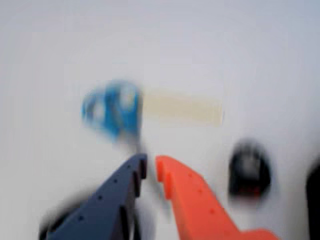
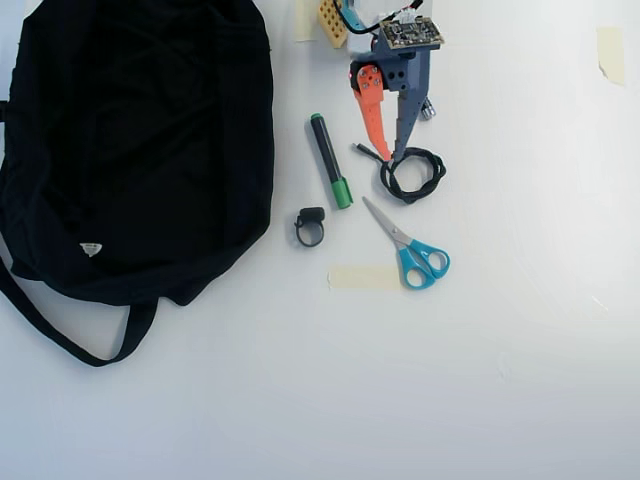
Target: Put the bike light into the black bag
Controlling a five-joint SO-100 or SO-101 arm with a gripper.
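Observation:
In the overhead view the bike light point(image 2: 310, 227), a small black ring with a blocky head, lies on the white table just right of the black bag point(image 2: 140, 150). The bag is large and floppy, fills the left side, and trails a long strap. My gripper point(image 2: 392, 158) hangs at the top centre above one end of a coiled black cable point(image 2: 412, 175), well up and right of the light. Its orange and dark blue fingers are shut with nothing between them. The blurred wrist view shows the gripper point(image 1: 150, 165) shut, with the bike light point(image 1: 249, 172) as a dark blob to its right.
A green marker point(image 2: 329, 160) lies between the gripper and the light. Blue-handled scissors point(image 2: 410, 245) and a tape strip point(image 2: 365, 278) lie lower down; the wrist view shows the scissors point(image 1: 112, 110) and tape point(image 1: 182, 107) too. A small silver-ended cylinder point(image 2: 428, 108) sits beside the arm.

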